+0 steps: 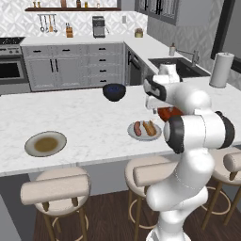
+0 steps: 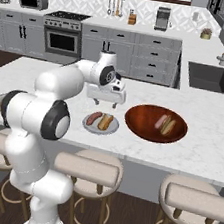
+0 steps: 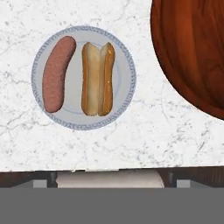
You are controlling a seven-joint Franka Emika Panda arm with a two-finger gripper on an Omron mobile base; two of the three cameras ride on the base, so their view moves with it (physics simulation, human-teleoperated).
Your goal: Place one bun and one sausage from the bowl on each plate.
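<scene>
My gripper (image 2: 105, 104) hangs open above the light grey plate's front edge, its fingers spread with nothing between them. On that plate (image 3: 127, 94) lie one sausage (image 3: 58, 73) and one bun (image 3: 98, 78) side by side, near the counter's front edge. To the right of it stands the reddish-brown bowl (image 2: 141, 119), holding another sausage (image 2: 160, 121) and another bun (image 2: 168, 126). In the left base view the arm covers most of the bowl (image 1: 170, 113). The plate with the brownish centre (image 1: 45, 143) sits bare far to the left.
A small dark blue bowl (image 1: 114, 91) stands farther back on the island. A paper towel roll (image 1: 221, 69) and the sink (image 2: 209, 77) are at the right. Padded stools (image 1: 55, 188) line the counter's front edge.
</scene>
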